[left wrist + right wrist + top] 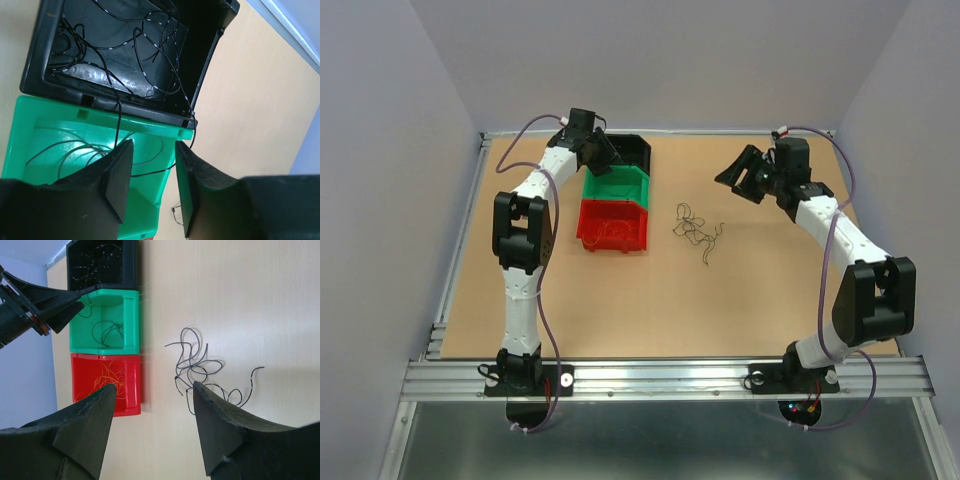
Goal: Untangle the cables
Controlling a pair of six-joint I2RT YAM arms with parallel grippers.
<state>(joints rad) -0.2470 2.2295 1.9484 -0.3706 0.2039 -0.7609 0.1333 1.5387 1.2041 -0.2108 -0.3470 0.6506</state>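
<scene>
Left gripper (152, 155) hangs part open over the green bin (30, 115), gripping nothing. Both wrist views show a black wire (118, 115) trailing from the black bin (30, 75) past its fingers. Right gripper (154, 387) is spread wide and empty above the desk (720, 310), its arm bent at the elbow. Loose cables (698, 232) lie on the desk, right of the red bin (613, 225). The right wrist view shows orange wires (107, 380) in that bin.
</scene>
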